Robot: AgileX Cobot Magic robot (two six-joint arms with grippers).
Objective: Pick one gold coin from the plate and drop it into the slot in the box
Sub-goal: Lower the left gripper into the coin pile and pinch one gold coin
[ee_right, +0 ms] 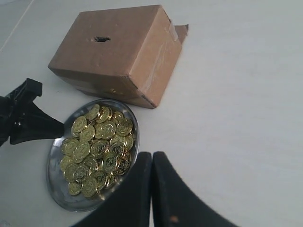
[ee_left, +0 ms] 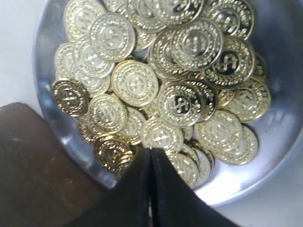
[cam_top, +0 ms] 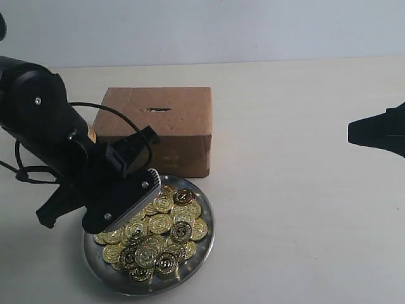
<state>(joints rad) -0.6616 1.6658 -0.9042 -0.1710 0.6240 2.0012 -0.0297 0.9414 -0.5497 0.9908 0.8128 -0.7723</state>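
A: What would make a clean pick for the left hand?
B: Its fingers are pressed together with nothing visible between them. I judge it should open narrowly and pinch one gold coin, not the heap.
A: Where is that coin?
B: Just beyond the fingertips, in the plate. In the exterior view, the box sits at the plate's 12 o'clock, with the slot on top.

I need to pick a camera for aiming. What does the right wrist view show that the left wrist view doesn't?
Right wrist only: the slot in the top of the box, and the right gripper, shut. Left wrist only: a close-up of the coins. Both: the left gripper, shut, over the rim of the plate, and that plate, heaped with gold coins.
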